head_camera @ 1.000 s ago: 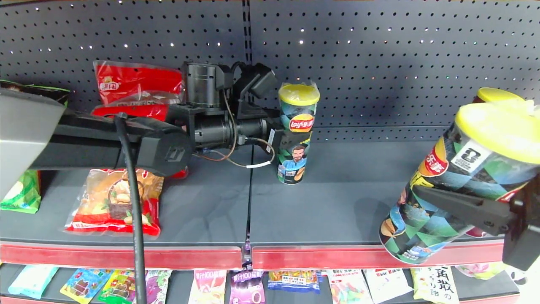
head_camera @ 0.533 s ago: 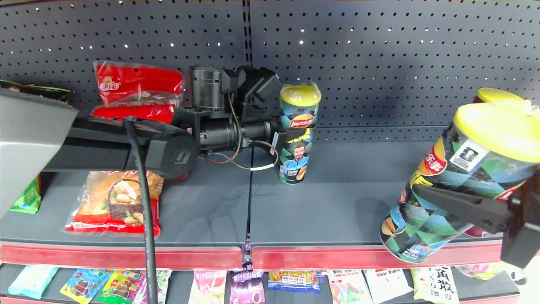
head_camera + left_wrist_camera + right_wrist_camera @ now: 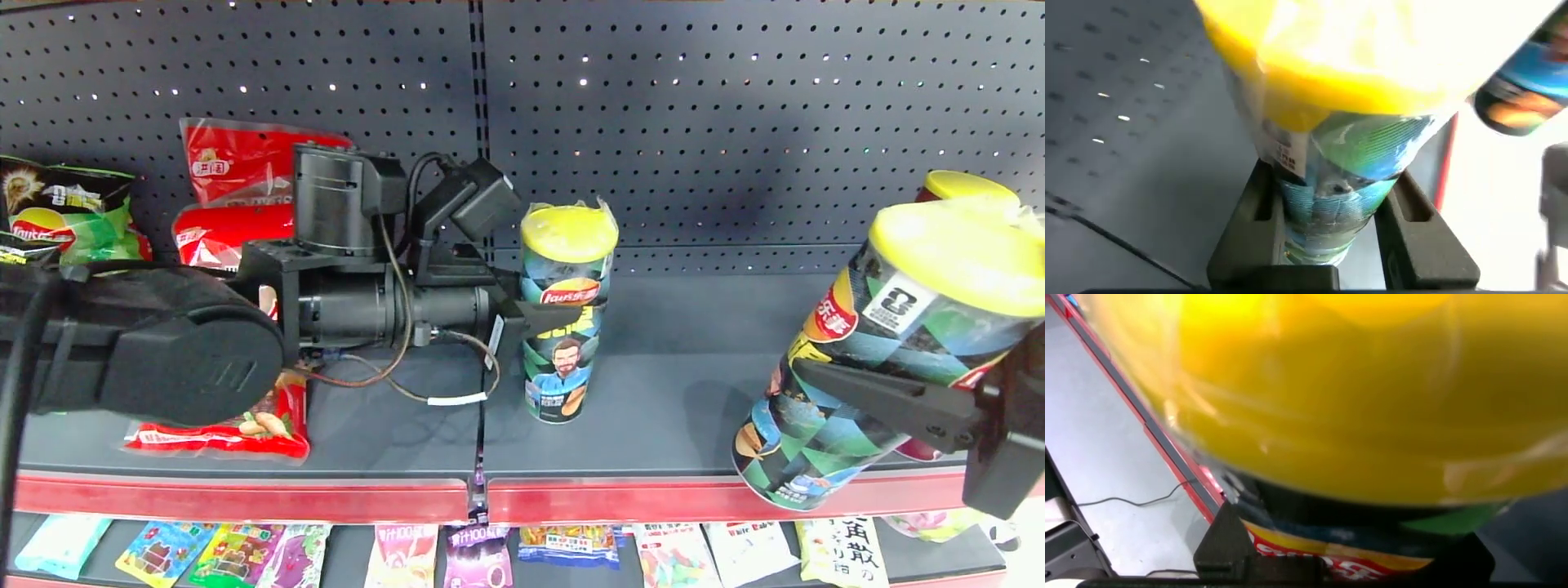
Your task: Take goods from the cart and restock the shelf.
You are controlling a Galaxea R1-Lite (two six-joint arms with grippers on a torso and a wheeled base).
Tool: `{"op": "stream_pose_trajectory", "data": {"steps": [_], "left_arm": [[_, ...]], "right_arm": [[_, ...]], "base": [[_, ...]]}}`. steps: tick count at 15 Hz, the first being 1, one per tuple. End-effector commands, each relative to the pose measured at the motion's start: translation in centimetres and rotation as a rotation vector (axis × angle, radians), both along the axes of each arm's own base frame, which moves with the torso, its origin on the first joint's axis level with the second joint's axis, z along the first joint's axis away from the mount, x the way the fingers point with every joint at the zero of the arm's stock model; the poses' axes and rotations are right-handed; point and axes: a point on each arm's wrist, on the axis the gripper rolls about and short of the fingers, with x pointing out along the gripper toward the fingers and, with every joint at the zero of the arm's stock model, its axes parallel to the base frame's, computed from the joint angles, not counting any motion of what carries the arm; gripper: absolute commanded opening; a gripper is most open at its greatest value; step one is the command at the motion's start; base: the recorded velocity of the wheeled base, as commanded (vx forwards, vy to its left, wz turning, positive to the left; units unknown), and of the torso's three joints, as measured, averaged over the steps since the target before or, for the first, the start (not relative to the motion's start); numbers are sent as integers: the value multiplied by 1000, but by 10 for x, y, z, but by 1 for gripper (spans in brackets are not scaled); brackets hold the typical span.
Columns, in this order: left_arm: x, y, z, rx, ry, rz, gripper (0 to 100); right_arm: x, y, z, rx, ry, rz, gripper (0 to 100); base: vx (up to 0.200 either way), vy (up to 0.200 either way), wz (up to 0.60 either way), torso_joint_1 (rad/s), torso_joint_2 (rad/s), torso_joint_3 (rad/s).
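Bare shelf (image 3: 694,392) lies between the cans: left gripper (image 3: 563,317) clamps left can (image 3: 565,371) upright (lid up), right gripper (image 3: 824,371) clamps right can (image 3: 922,286) tilted rightward by the front lip (image 3: 637,496).

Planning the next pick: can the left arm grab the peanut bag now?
Probably not: the left gripper is shut on a chip can, and the arm hangs over much of the peanut bag.

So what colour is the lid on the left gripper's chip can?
Yellow. The chip can lid shows best in the head view.
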Motion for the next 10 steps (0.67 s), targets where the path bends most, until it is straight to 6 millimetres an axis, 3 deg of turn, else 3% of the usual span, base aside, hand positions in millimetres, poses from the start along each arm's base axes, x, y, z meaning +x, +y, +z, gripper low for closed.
{"op": "stream_pose_trajectory", "data": {"steps": [1,10], "left_arm": [[-22,4,6,-5,-8,-27,0],[-45,7,-6,18,49,-53,0]], "right_arm": [[1,1,-1,-2,2,1,0],[1,0,-2,-5,7,2,0]], "base": [[0,0,0,0,0,0],[0,0,0,0,0,0]]}}
